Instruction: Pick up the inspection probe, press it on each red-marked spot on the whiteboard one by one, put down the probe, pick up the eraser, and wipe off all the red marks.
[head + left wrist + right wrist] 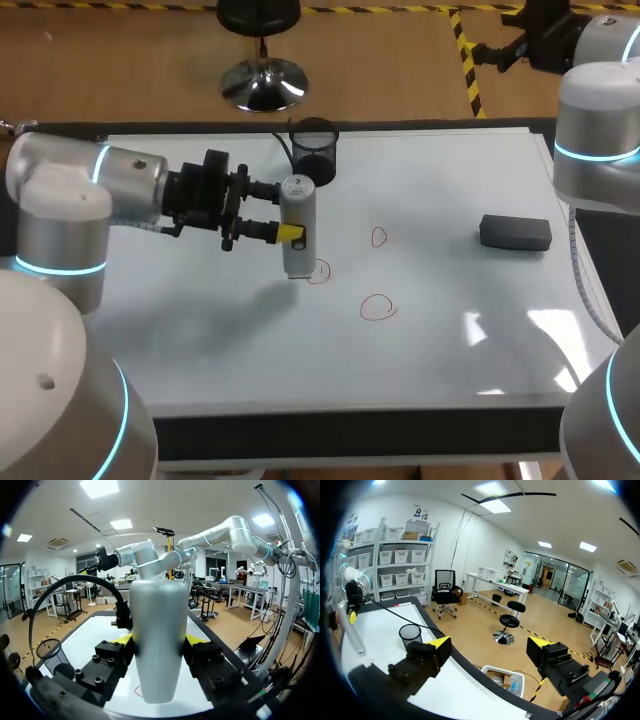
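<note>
Between the fingers [291,233] of the left gripper [283,211] sat the probe [298,250] — held tight.
Both fingers clamped the upright probe, its tip down by one red mark [319,272] on the whiteboard [200,300] — the eraser [515,232] lay well apart, and the right gripper [490,644] had its fingers wide apart.

Upright probe [298,228] between left fingers [290,233], tip beside a red mark [320,273]

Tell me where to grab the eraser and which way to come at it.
The eraser lies flat on the whiteboard, a low dark block with nothing touching it. Come straight down from above and pinch its two long sides at mid-length, probably with the open right tool, since it lies toward the robot's right.
</note>
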Motion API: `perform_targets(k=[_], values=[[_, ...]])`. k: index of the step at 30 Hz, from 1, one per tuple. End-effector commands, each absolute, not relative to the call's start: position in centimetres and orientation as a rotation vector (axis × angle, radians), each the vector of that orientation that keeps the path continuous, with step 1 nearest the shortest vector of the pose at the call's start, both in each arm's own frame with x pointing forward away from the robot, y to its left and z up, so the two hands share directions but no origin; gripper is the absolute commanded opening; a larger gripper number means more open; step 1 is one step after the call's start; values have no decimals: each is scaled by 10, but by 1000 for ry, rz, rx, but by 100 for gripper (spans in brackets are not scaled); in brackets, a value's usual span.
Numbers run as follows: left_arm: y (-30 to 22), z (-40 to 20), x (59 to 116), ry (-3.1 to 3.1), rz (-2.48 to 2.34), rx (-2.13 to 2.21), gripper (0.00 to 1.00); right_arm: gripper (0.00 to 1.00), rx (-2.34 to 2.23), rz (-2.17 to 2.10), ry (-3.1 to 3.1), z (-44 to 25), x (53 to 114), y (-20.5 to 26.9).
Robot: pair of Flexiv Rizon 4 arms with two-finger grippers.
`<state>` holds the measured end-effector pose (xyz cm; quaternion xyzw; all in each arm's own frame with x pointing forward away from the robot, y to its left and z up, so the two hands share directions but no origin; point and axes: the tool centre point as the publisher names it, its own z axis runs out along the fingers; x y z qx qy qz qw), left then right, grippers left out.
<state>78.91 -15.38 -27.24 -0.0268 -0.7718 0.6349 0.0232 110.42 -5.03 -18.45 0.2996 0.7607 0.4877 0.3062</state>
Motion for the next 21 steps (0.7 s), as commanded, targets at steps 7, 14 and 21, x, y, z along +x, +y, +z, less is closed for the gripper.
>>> perform_targets(k=[7,14,21], values=[[-163,-287,804,-2350,1984,-101,0,100,793,1291,2013,-184,1104,-50],[-170,-296,811,-2318,1989,-110,0,100,793,1291,2013,-184,1104,-50],[-175,-302,814,-2296,1994,-113,0,100,793,1291,2013,-184,1104,-50]])
